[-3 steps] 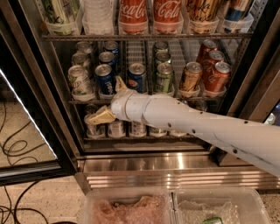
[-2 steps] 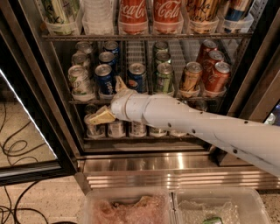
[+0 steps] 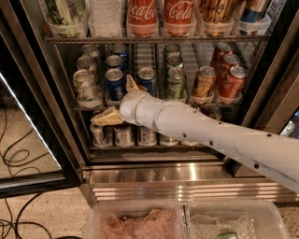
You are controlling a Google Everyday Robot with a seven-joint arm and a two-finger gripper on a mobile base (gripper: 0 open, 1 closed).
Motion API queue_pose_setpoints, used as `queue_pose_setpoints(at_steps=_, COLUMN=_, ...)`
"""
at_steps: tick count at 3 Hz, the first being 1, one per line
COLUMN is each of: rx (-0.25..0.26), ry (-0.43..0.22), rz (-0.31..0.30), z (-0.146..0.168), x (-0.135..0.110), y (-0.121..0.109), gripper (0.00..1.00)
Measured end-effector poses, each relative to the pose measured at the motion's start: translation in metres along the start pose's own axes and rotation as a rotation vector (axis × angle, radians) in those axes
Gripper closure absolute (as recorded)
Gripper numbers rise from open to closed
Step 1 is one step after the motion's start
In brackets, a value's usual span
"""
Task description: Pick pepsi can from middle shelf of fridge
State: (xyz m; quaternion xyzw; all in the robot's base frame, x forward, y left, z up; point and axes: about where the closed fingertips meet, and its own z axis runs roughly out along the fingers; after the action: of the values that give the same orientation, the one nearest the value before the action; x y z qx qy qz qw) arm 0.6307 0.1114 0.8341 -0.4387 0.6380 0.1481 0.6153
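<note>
The fridge [image 3: 177, 173] stands open in front of me. Its middle shelf [image 3: 82, 108] holds lanes of cans. A dark blue pepsi can [image 3: 114, 84] stands at the front of one lane, with more blue cans behind it. Another blue can [image 3: 147, 78] fronts the lane to its right. My gripper [image 3: 117, 101] reaches in from the right on a white arm, just in front of and slightly below the left pepsi can. It is open wide and empty. One beige finger [image 3: 131, 84] points up between the two front blue cans. The other finger [image 3: 105, 117] points left below the shelf edge.
Green cans [image 3: 175, 82], a gold can [image 3: 204, 81] and orange-red cans [image 3: 232, 80] fill the lanes to the right, a pale can [image 3: 85, 87] the left lane. Coca-Cola cans [image 3: 142, 14] stand above, small cans [image 3: 124, 135] below. The glass door [image 3: 28, 140] hangs left; plastic bins [image 3: 140, 223] sit below.
</note>
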Motion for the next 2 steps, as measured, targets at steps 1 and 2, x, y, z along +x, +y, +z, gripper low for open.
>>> queue_pose_setpoints(at_steps=1, rx=0.001, ry=0.000, rz=0.000, z=0.000, x=0.000, y=0.000, gripper=0.00)
queue_pose_setpoints(at_steps=2, rx=0.055, ry=-0.021, rz=0.027, z=0.011, x=0.001, y=0.006, gripper=0.00)
